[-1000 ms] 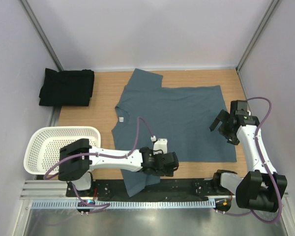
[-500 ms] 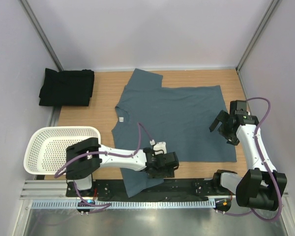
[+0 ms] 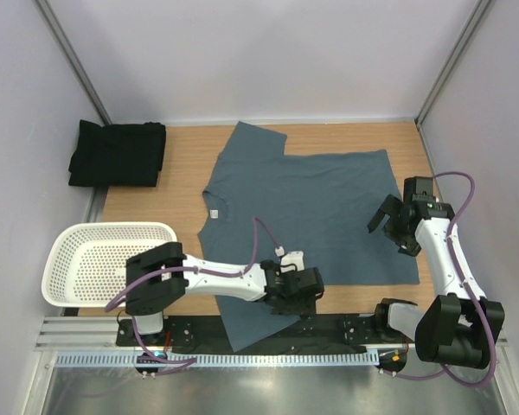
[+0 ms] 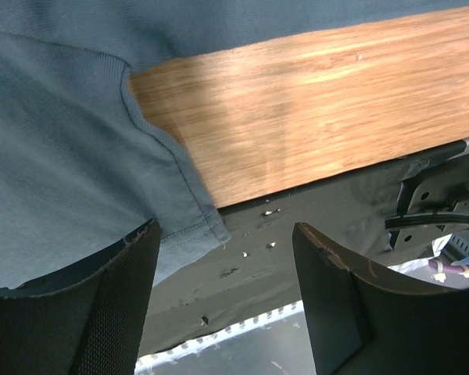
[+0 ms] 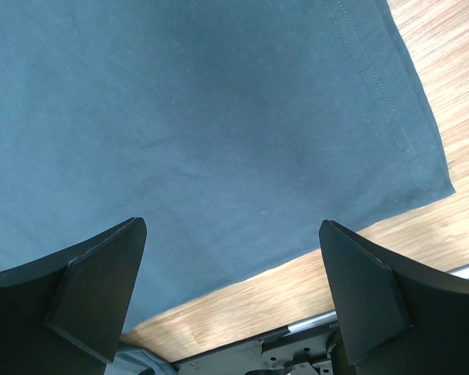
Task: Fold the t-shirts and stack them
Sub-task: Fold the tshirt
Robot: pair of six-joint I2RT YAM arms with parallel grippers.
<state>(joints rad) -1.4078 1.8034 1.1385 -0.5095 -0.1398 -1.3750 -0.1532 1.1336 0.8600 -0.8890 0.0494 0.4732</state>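
shirt in play: slate blue-grey cloth t-shirt (image 3: 311, 207), spread flat on the wooden table (image 3: 147, 216), lying between the two hands
axis: long axis runs sideways across the table; white neck label (image 3: 214, 210) end is on the left arm's side, hem (image 5: 395, 117) end is under the right hand
sleeves: one points to the far wall; near sleeve (image 4: 78, 195) droops over the table's near edge, right under the left hand
left hand (image 3: 304, 292): jaws apart, nothing held; the near sleeve's stitched corner sits just below, between the fingers (image 4: 109, 305); can't tell if it touches
right hand (image 3: 391, 225): jaws fully wide, empty, hovers over the hem's near corner
key relation: sleeve corner is straight below the left hand, so the left arm is nearer; likely next move is to leave the sleeve unfolded and bring both hands to the shirt's far edge
risk: the corner hangs off the edge, so a pinch may miss
other shirt: plain black cloth t-shirt (image 3: 117, 154), folded, far corner, well apart from both hands
basket: white perforated plastic basket (image 3: 104, 229), behind the left hand, beside its arm
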